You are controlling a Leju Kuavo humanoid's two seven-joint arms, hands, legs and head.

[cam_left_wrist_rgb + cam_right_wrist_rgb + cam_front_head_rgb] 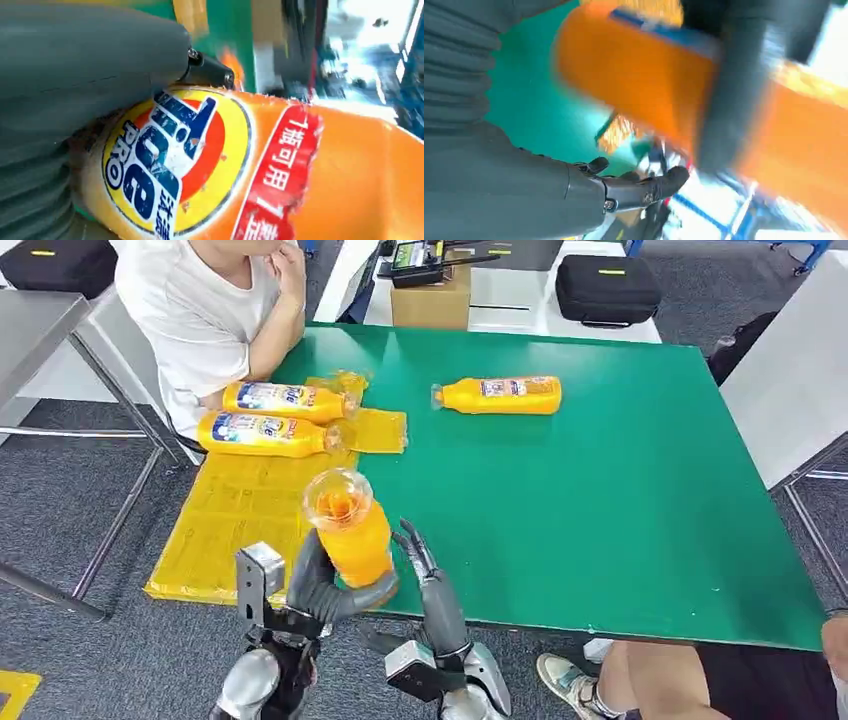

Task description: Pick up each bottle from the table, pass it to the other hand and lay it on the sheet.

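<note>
your left robot hand [325, 585] is gripping an orange bottle [350, 528] upright, cap up, over the near edge of the green surface [620, 490], just beside the yellow sheet [240, 510]. your right robot hand [420, 560] is standing just beside the bottle with its fingers apart, holding nothing. two more bottles [275, 415] are lying on the sheet near a seated person [200, 310], and another bottle [500, 395] is lying on the surface farther back
</note>
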